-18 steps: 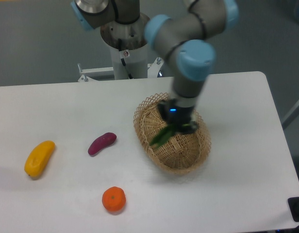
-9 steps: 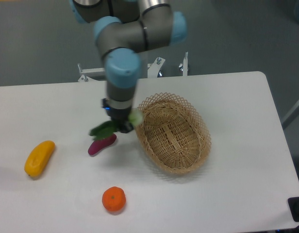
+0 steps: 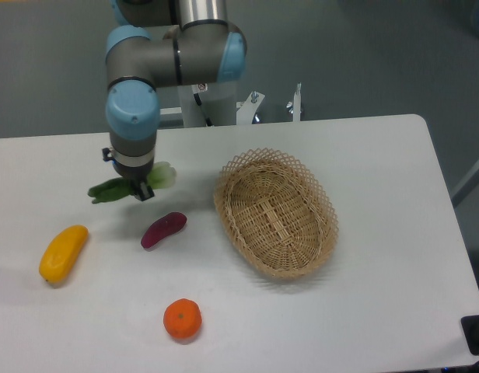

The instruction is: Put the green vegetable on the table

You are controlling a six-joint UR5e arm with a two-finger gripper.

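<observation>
In the fixed camera view, the hand (image 3: 137, 189) is hanging over the left-centre part of the surface (image 3: 379, 311), closed across the middle of the green vegetable (image 3: 124, 185). The dark leaves are sticking out to the left and the pale stalk end is poking out to the right, so the vegetable is lying roughly level in the grip.

A second ago the hand was above the wicker basket (image 3: 276, 213) with the vegetable; half a second ago it was passing just beside the basket's left rim, above the purple sweet potato (image 3: 163, 229). Now it is standing well clear of the basket, up and to the left of the sweet potato, and the basket is sitting bare.

That means the carry is mostly done and lowering and letting go are what remain. The vegetable is not touching the surface yet. The yellow fruit (image 3: 63, 253) and the orange (image 3: 182, 319) are lying apart from the drop area.
</observation>
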